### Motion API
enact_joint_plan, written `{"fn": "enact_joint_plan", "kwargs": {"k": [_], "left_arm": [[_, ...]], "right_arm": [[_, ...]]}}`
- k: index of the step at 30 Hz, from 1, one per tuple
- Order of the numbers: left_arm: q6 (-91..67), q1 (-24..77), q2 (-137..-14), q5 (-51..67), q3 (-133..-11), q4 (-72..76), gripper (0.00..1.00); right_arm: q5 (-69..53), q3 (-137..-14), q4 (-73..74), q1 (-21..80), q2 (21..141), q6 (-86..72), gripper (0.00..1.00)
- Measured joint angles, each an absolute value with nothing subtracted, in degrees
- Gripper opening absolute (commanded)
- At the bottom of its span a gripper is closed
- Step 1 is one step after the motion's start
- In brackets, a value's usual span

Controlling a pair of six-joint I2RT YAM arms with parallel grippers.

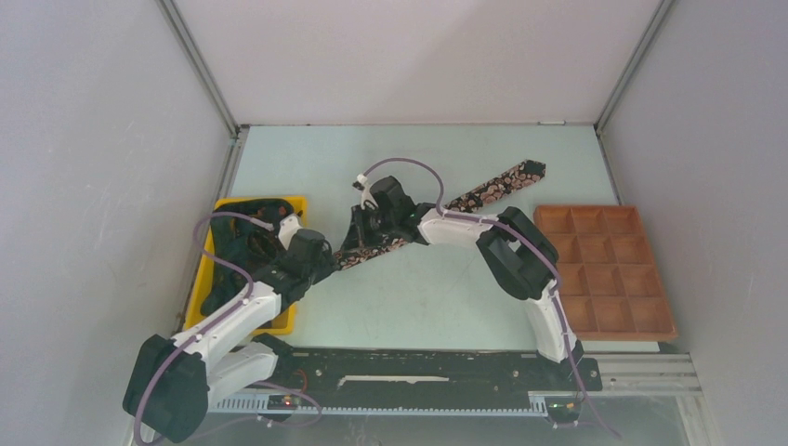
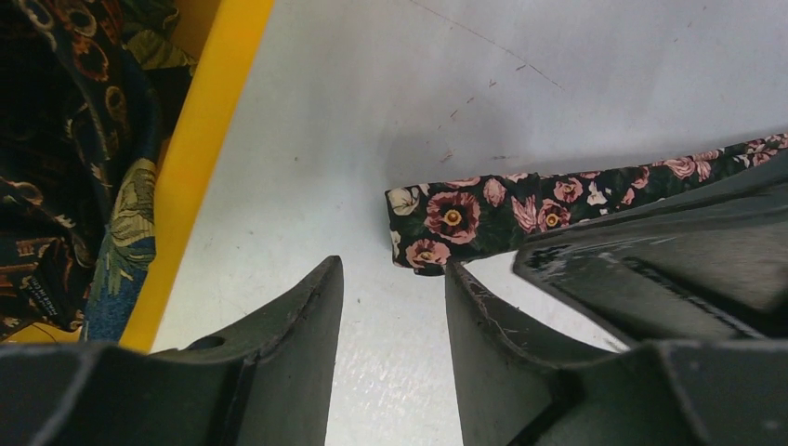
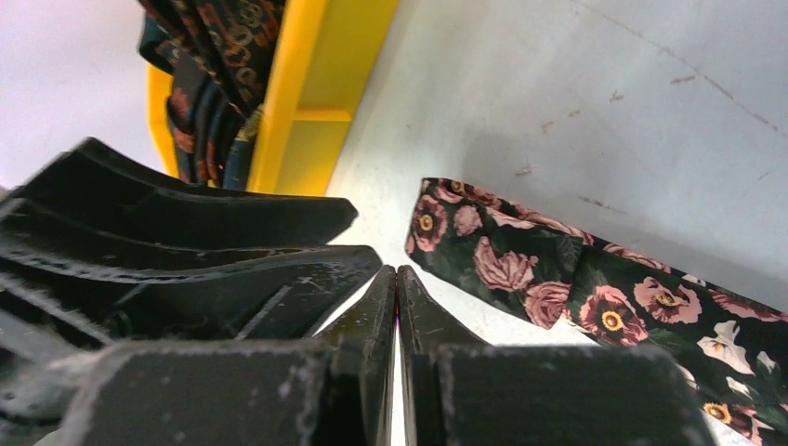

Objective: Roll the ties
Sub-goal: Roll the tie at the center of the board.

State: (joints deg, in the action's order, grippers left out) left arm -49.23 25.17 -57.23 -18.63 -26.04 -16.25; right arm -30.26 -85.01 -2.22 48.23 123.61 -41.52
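Tie [image 1: 492, 186] flat on table [image 1: 437, 297], long axis diagonal: narrow end by both my grippers, other end far back-right. Left gripper [image 2: 390, 302] parted halfway, holds nothing; tie end just ahead, slightly right. Right gripper [image 3: 397, 279] closed tight, holds nothing; tie end just beside, on right.

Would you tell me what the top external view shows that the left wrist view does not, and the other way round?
Only the top external view: the brown compartment tray on the right, and the floral tie running diagonally to its far end. Only the left wrist view: the left gripper with fingers apart and nothing between them, just short of the tie's near end, whose rose print is legible; also the patterns on the dark ties piled in the yellow bin. Both: the yellow bin, the floral tie and the pale table.
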Motion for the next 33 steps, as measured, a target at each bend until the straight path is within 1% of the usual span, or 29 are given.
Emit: {"fn": "enact_joint_plan", "kwargs": {"k": [8, 19, 33], "left_arm": [[-48.86, 24.86, -57.19, -17.87, -25.56, -14.06, 0.5], [-48.93, 24.49, -58.11, -16.21, -25.02, -11.18, 0.5], [-48.95, 24.21, -58.85, -15.84, -24.99, -10.28, 0.5]], "right_arm": [[-30.22, -85.23, -0.47, 47.9, 126.56, -41.39, 0.02], [-30.26, -83.66, -0.95, 46.85, 126.65, -41.36, 0.0], [-33.26, -83.2, -2.5, 46.06, 125.51, -43.2, 0.03]]}}
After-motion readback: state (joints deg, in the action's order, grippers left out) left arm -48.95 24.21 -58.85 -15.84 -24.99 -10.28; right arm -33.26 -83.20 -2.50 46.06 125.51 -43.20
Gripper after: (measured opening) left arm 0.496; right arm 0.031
